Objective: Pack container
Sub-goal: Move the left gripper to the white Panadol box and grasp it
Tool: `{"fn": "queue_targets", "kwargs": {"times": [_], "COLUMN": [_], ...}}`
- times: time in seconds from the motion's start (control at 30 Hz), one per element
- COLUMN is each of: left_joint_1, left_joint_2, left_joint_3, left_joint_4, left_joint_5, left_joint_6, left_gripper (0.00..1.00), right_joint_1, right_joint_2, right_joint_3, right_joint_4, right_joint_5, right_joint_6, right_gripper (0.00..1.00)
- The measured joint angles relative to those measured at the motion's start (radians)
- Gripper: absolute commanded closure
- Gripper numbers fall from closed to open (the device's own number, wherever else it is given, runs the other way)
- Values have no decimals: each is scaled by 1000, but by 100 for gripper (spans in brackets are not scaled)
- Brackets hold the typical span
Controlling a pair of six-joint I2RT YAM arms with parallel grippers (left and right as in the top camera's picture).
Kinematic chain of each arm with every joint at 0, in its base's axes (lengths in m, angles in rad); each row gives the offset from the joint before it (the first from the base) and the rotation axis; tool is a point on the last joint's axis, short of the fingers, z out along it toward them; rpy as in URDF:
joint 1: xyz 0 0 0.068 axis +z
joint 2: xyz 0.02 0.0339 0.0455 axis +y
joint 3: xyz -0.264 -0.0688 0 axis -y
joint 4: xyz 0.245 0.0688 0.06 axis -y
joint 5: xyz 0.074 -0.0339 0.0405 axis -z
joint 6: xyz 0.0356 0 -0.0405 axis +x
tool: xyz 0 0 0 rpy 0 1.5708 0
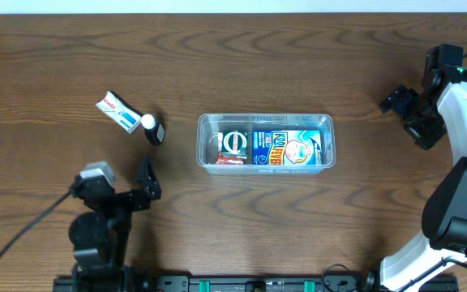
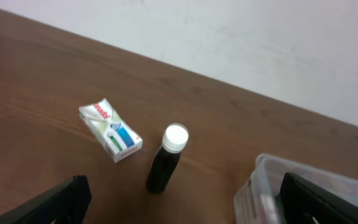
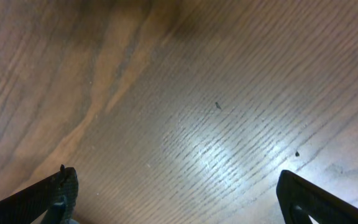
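The left end effector (image 1: pixel 147 185) hangs with its jaws spread wide and holds nothing, well above the left of the tabletop (image 1: pixel 298 65). The right end effector (image 1: pixel 404 119) is likewise spread and empty, far out at the right edge. Just beyond the left one lie a small white packet (image 1: pixel 118 111) with green and blue print and, beside it, a dark bottle (image 1: pixel 153 129) with a white cap. The two are near each other, but I cannot tell whether they touch. The container (image 1: pixel 266 118) sits at the middle of the tabletop, between the two arms and well apart from both. It already holds a blue-and-white flat box (image 1: pixel 280 148), a dark packet with a round white logo (image 1: pixel 233 142) and something red (image 1: pixel 229 161). I judge the container to be light, thin-walled and smooth, so its sides would likely flex and slide under a pinch. The rim at a short end looks like the firmest place to take hold, should it need steadying. The bottle seems to stand upright, though the views do not settle that. The red item is too blurred through the plastic to name. In the left wrist view a finger cuts off most of the container. The right wrist view shows only bare wood.
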Motion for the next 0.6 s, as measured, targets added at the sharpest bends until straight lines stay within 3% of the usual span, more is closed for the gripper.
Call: {"fn": "queue_targets", "kwargs": {"times": [0.17, 0.4, 0.6], "left_joint_1": [0, 0, 0], "left_joint_2": [324, 842, 1132], "left_joint_3": [319, 962, 1320], "left_joint_4": [-190, -602, -727], "left_joint_5": [2, 75, 105], "left_joint_6": [-6, 76, 126], "left_gripper": [2, 2, 2], "right_joint_1": [0, 0, 0], "right_joint_2": [0, 0, 0], "right_joint_3": [-1, -1, -1], "right_joint_4": [0, 0, 0], "right_joint_5": [-2, -3, -3], "right_joint_6": [0, 0, 0], "right_gripper": [1, 1, 1]}}
